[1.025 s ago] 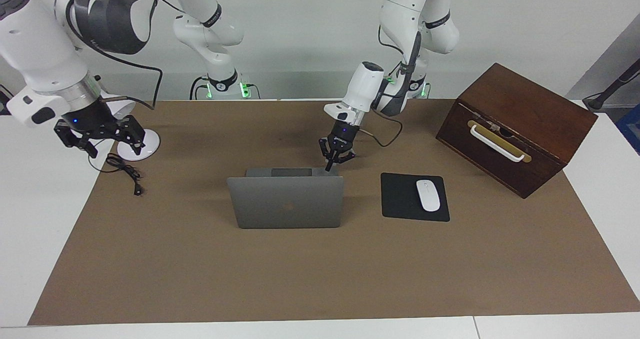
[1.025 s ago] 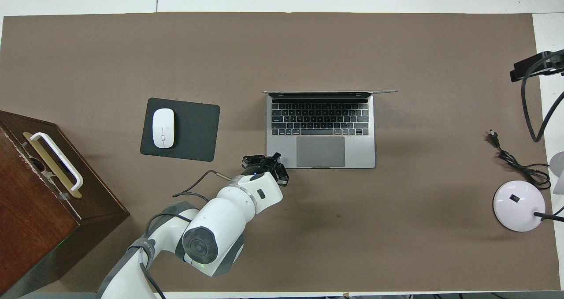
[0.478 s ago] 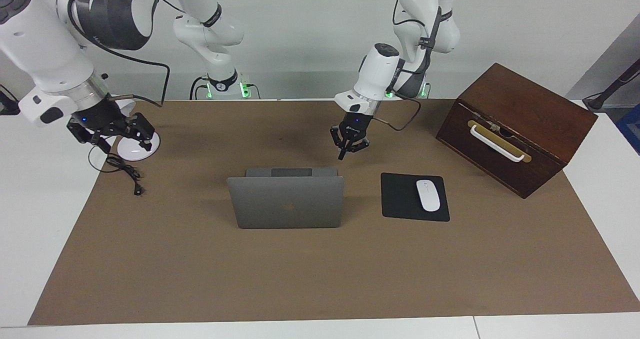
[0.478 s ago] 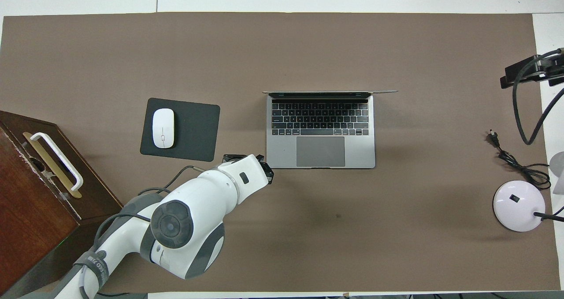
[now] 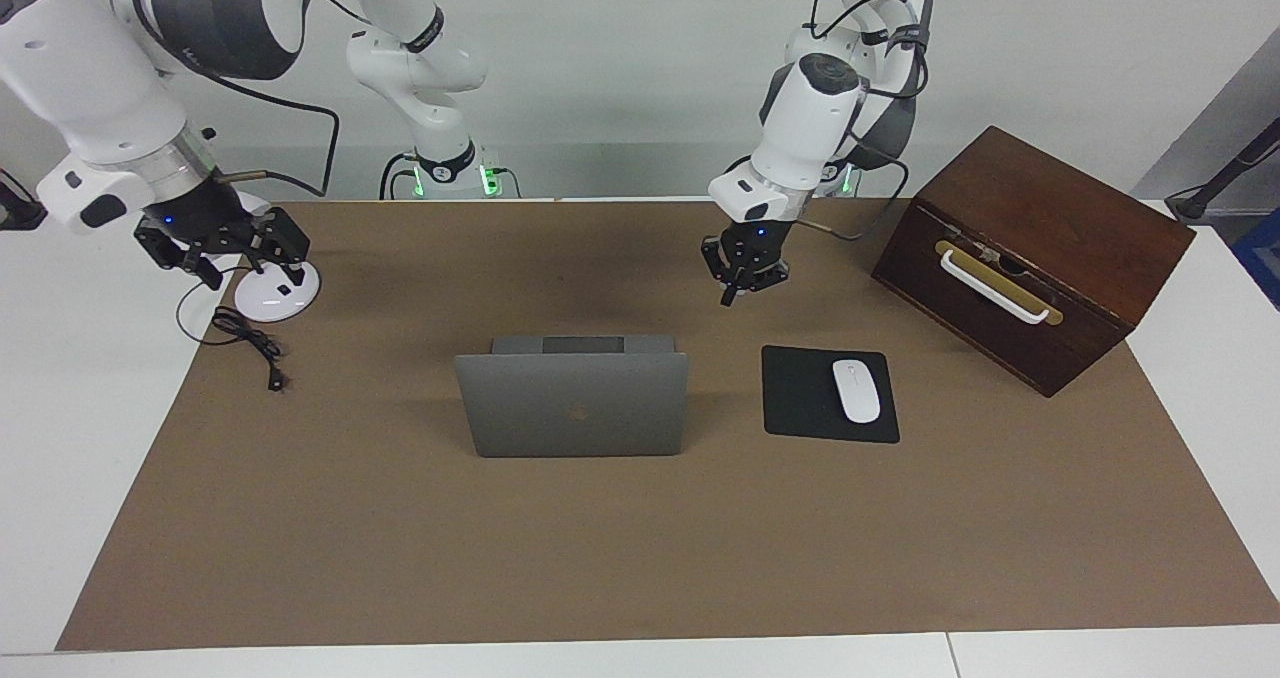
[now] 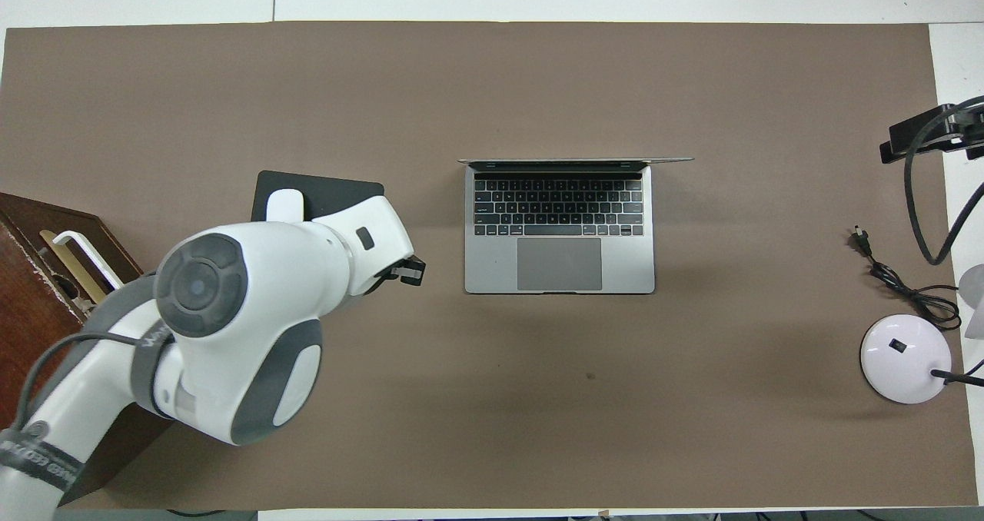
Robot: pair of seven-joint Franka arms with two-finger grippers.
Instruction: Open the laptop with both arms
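Laptop (image 5: 572, 398) stands open at centre frame, lid upright, keyboard showing from above — the job looks done. My left claw (image 5: 738, 280) hangs pinched shut and empty, upper right of it. My right claw (image 5: 222, 254), upper left, grips nothing — its spread I cannot tell.

The laptop (image 5: 575, 403) lid bears a dark apple logo; lettering on the arm bands is unreadable.

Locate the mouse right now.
The white mouse lies on the black mousepad, beside the open laptop toward the left arm's end of the table; overhead, the left arm hides most of it.
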